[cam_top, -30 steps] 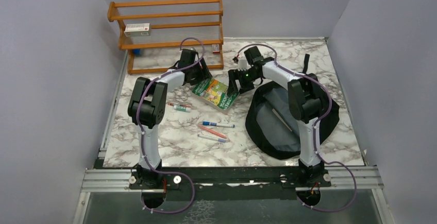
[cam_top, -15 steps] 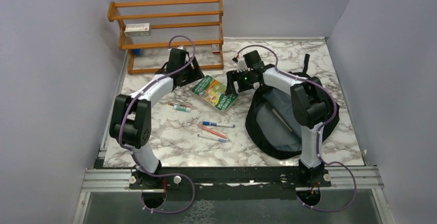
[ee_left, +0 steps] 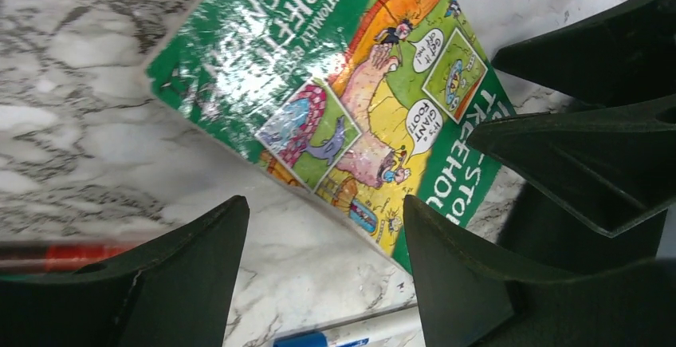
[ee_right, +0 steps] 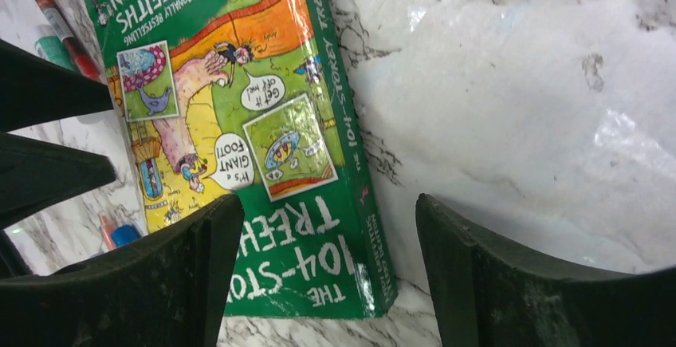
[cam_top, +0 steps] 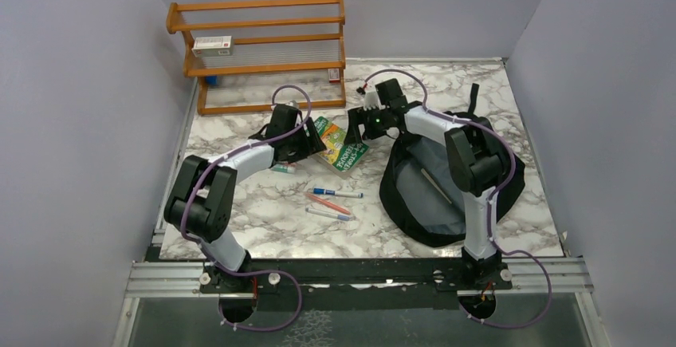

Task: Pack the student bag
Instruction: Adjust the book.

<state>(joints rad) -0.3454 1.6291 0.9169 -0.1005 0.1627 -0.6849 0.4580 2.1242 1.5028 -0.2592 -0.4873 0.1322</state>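
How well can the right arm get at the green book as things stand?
Probably yes: the right pincer hangs open over the spine edge of the green book, with nothing between. The left pincer, also open, crowds the other side and might collide.

Bright, even overhead light; soft shadows, sharp top view.
Glare streaks the glossy book (ee_left: 335,100) cover in the 2 wrist views and whitens the marble table (ee_right: 558,84); the dark fingers (ee_right: 494,283) close to each lens are soft-edged and out of focus.
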